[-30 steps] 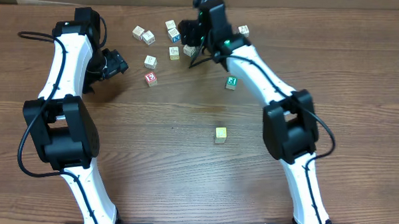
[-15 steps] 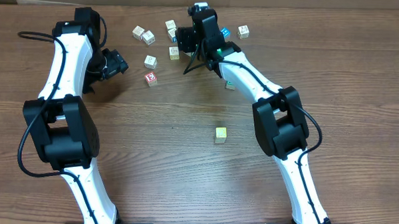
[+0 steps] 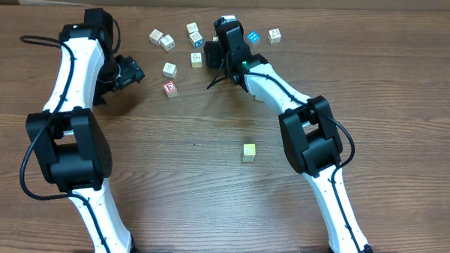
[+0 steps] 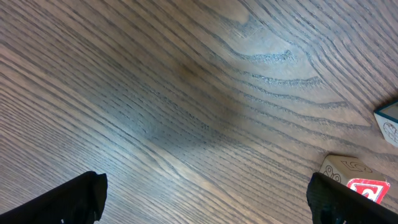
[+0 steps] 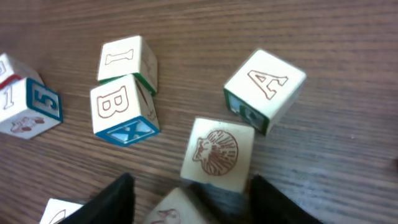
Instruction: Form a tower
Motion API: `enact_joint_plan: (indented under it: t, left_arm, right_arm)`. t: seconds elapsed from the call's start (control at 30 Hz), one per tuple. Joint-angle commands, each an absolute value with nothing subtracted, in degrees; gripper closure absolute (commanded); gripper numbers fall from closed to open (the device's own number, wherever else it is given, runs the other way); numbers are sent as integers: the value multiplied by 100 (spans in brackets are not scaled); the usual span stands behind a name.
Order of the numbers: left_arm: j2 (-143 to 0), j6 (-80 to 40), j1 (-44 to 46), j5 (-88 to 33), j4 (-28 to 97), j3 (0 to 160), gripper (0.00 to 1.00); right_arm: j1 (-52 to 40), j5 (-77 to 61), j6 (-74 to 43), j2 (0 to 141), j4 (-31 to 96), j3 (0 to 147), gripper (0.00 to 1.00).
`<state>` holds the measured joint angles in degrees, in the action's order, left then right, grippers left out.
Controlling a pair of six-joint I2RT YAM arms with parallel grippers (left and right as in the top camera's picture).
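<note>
Right gripper (image 5: 191,182) hangs over the far cluster, jaws apart, straddling a cube next to the shell-faced one (image 5: 217,154) beside the A cube (image 5: 265,90). Left gripper (image 4: 205,199) is spread wide over bare table (image 4: 186,93). Yellow cube (image 3: 249,151) sits mid-table, well apart; I cannot tell from above whether anything lies beneath it.

On the wooden bench (image 3: 208,186), loose letter cubes scatter along the far edge. The right tool (image 3: 215,57) hangs over that cluster (its jaws hidden beneath the wrist), beside a blue-faced cube (image 3: 252,37). A red-faced cube (image 3: 169,88) lies near the left tool (image 3: 135,71), whose fingers point straight down. One yellow cube (image 3: 248,150) sits alone, well apart, mid-bench.
</note>
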<state>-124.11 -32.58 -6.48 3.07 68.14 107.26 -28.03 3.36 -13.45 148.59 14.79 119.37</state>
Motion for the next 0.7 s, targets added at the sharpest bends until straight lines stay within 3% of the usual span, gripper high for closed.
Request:
enact_joint_plan:
  t: [0.0, 0.13, 0.23, 0.43, 0.67]
  left_arm:
    - [-12248, -3168, -631, 357, 6831, 10816, 0]
    - [-12248, -3168, -631, 355, 6831, 10816, 0]
    - [-12248, -3168, -631, 355, 6831, 10816, 0]
    - [-12248, -3168, -631, 355, 6831, 10816, 1]
    - [-12248, -3168, -633, 355, 6831, 10816, 0]
  right_arm:
    - [-2770, 403, -1365, 14752, 1671, 12009, 48]
    - [-2735, 401, -1363, 14466, 1865, 12009, 51]
    - [-2735, 401, -1363, 14296, 1837, 12009, 33]
    - [-2707, 403, -1356, 14306, 1568, 12007, 22]
    - [-2687, 451, -1339, 14560, 1074, 12007, 24]
